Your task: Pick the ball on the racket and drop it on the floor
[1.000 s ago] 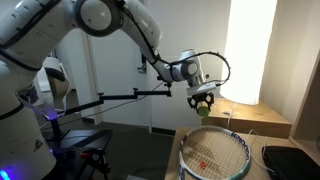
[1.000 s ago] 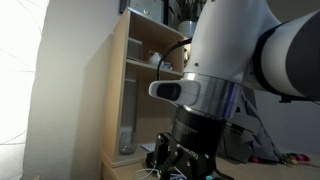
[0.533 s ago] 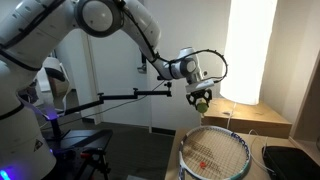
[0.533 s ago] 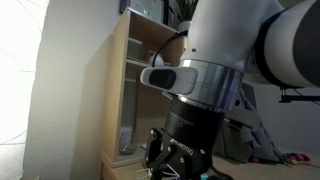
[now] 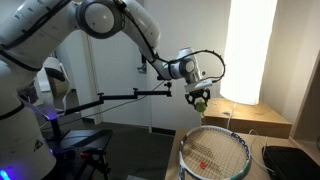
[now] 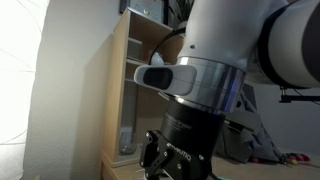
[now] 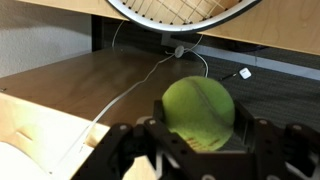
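My gripper [image 5: 201, 101] is shut on the yellow-green ball [image 5: 201, 102] and holds it in the air above the racket's [image 5: 214, 152] far edge. In the wrist view the ball [image 7: 198, 112] sits between the dark fingers [image 7: 141, 140], and the racket's whitish frame and string grid [image 7: 180, 10] show at the top. The racket lies flat on a wooden surface, its strings carrying a reddish mark. In an exterior view the arm's body [image 6: 215, 100] fills the right part of the frame and the ball is out of view. The floor is in view.
A wooden table [image 5: 262, 122] holds the racket, with a black flat thing [image 5: 295, 160] beside it. A bright floor lamp [image 5: 250, 50] stands behind. A wooden shelf unit [image 6: 140, 90] is near the arm. A thin cable [image 7: 150, 80] runs over the dark surface.
The gripper has risen slightly with the ball, lifting it further above the racket. The racket has not moved.
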Robot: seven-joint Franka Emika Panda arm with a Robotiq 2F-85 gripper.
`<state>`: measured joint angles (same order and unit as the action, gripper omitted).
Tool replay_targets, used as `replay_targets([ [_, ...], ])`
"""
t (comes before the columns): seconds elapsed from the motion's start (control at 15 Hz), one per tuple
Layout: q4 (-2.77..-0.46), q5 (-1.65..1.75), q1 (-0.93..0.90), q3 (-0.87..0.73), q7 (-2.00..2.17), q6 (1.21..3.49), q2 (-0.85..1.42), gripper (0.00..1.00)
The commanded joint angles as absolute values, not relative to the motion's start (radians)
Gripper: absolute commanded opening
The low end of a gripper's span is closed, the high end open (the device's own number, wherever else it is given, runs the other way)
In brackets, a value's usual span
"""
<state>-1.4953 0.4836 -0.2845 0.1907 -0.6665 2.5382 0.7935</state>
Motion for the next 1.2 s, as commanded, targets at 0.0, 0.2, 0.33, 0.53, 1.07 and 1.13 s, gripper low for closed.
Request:
replay_targets([
  [0.0, -1.492, 0.473, -0.293, 0.181, -0.672, 2.538, 0.796, 0.67],
  [0.2, -1.492, 0.474, -0.293, 0.181, -0.672, 2.538, 0.8, 0.67],
  [0.33, -1.492, 0.474, -0.293, 0.181, -0.672, 2.538, 0.801, 0.67],
  [0.53, -1.492, 0.474, -0.293, 0.181, -0.672, 2.538, 0.801, 0.67],
  [1.07, -1.489, 0.485, -0.307, 0.169, -0.663, 2.523, 0.809, 0.98],
  [1.13, -1.489, 0.486, -0.308, 0.167, -0.66, 2.527, 0.809, 1.0],
])
